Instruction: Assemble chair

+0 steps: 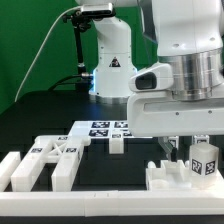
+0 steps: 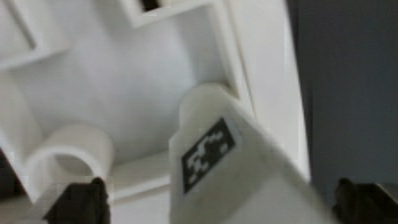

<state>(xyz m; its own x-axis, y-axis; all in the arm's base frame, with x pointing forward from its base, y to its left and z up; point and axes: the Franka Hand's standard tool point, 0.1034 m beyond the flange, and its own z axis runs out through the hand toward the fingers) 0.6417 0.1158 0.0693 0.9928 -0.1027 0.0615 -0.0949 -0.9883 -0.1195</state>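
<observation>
Chair parts (image 1: 48,158) are lying loose while the arm is lining up on a tagged one

Most of the chair is sitting on the black desk (image 1: 40,115) as separate bits: bars at the exterior view's left, a small piece (image 1: 117,143) just in front of the marker board (image 1: 103,127), and a bigger white part (image 1: 168,178) at the exterior view's right, where the arm is hanging low. The end effector (image 2: 222,197) is standing open, with its fingertips (image 2: 80,197) well apart and straddling a tagged block (image 2: 217,150) without touching it. What's bugging me is that the block is looking tilted between the fingers in the wrist view. If the jaws are closing off-centre, one pad is probably hitting first and twisting it, so it could be slipping out or bumping the white part right beside it.
</observation>
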